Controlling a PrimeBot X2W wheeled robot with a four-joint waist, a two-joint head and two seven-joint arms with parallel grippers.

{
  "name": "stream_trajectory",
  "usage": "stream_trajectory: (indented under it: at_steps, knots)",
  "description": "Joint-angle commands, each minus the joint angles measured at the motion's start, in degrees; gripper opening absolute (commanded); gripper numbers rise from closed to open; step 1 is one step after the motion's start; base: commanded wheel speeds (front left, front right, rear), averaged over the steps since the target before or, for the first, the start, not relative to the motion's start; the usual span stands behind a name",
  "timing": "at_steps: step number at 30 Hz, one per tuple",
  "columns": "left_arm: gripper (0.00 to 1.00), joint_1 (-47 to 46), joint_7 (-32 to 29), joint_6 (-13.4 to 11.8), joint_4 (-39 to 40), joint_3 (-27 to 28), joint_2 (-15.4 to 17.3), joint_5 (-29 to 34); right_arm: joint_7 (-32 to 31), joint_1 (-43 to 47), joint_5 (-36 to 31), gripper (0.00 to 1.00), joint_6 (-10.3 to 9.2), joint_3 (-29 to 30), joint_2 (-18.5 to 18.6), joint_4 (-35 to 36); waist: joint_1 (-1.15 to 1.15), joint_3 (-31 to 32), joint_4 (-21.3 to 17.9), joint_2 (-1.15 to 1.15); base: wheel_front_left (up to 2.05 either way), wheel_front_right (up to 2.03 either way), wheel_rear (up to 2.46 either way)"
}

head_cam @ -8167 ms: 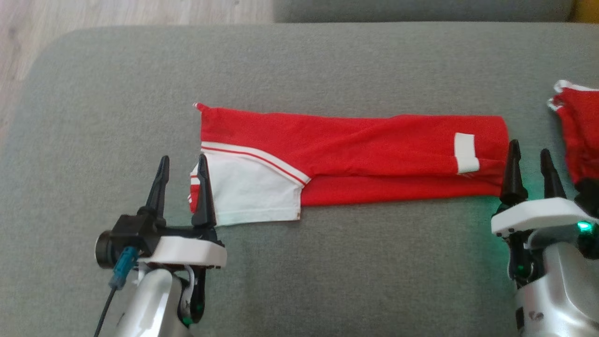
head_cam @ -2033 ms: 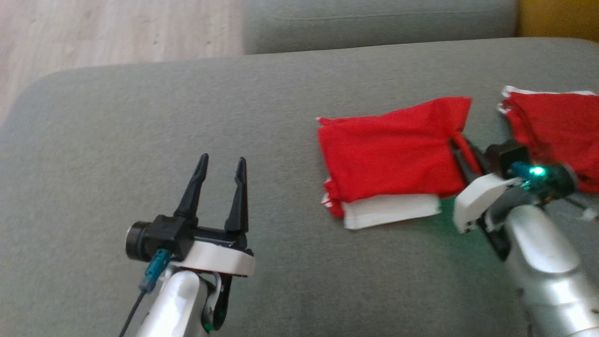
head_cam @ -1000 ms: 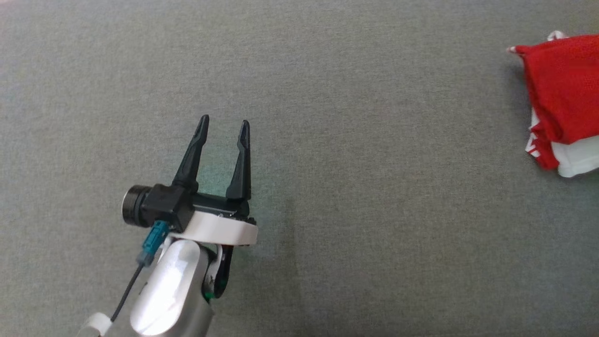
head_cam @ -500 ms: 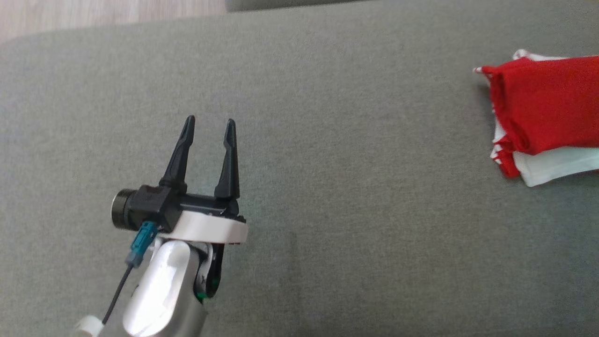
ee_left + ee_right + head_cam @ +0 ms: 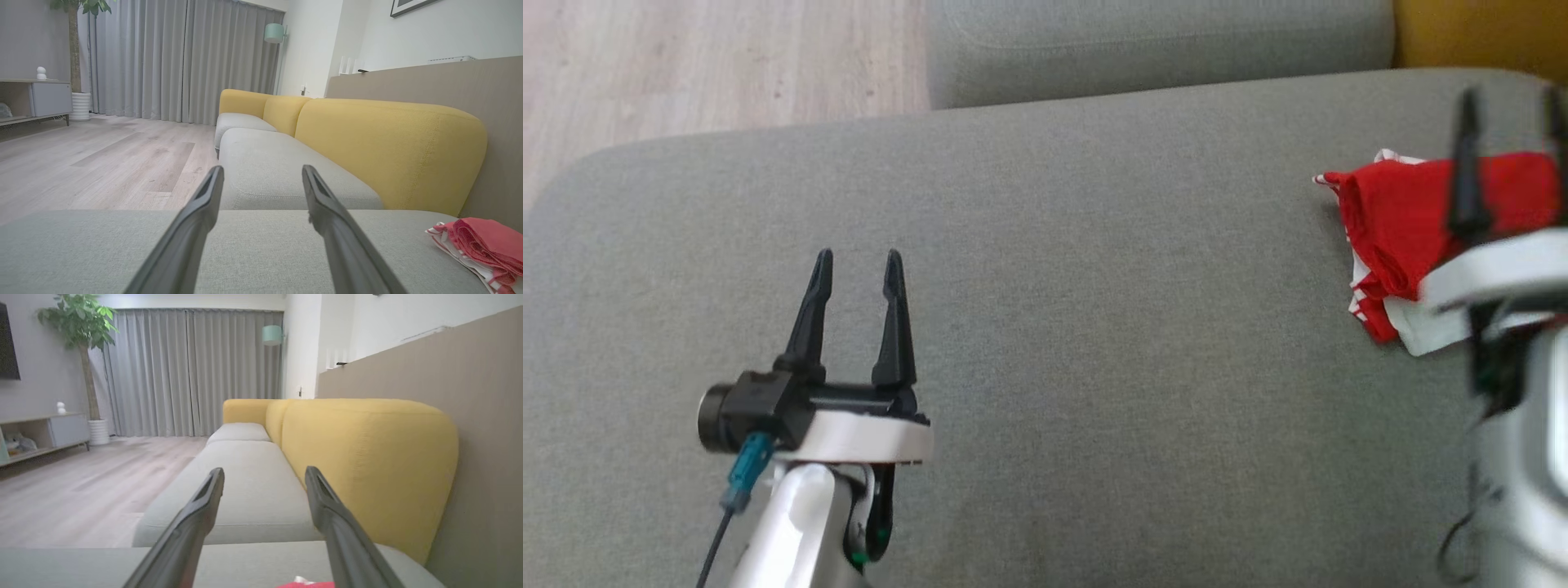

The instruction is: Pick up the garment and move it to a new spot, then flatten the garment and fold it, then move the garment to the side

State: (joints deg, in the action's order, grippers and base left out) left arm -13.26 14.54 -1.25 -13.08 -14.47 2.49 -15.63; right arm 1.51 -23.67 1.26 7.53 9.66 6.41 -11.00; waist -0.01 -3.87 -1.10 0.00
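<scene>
The folded red and white garment [image 5: 1387, 219] lies as a small bundle at the right end of the grey seat cushion [image 5: 1094, 327], and appears low right in the left wrist view [image 5: 478, 245]. My right gripper [image 5: 1512, 98] stands open in front of the bundle, fingers spread and nothing between them; a sliver of red [image 5: 306, 584] shows below its fingers [image 5: 192, 522]. My left gripper [image 5: 858, 263] is open and empty over bare cushion, far left of the garment [image 5: 262, 169].
A second grey seat cushion [image 5: 1160, 41] continues beyond this one. The yellow backrest [image 5: 1478, 33] runs along the right side. Wooden floor [image 5: 686, 65] lies past the cushion's rounded left edge.
The long garment was folded into a bundle and carried right by the right gripper. That gripper, shut on it 2 s ago, now stands open. The head camera has shifted.
</scene>
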Motion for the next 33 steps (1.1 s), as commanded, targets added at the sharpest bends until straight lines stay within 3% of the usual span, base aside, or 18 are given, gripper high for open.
stream_trajectory:
  at_steps: [1,5,13,33]
  knots:
    - [1.0,-0.73,0.46,-0.21,2.15,2.35,0.39,-0.38,1.34,0.86,1.43,1.0,-0.04,-1.74,-1.23,2.79,0.01,0.57,0.3,0.0,0.0,0.0,0.0]
    - [1.0,0.85,0.46,-0.34,2.45,2.71,0.39,-0.7,4.52,6.37,5.43,1.0,-0.04,-2.91,-3.27,3.06,0.01,1.32,0.56,0.0,0.0,0.0,0.0]
    - [1.0,3.97,0.46,-0.43,1.76,2.98,0.39,-0.91,11.78,14.44,13.1,1.0,-0.04,-7.37,-3.51,-3.57,0.01,2.24,0.62,0.0,0.0,0.0,0.0]
    - [1.0,5.94,0.46,0.29,2.52,4.81,0.39,-3.17,13.47,16.45,13.65,1.0,-0.04,-8.87,-3.53,-4.49,0.01,2.99,0.05,0.0,0.0,0.0,0.0]
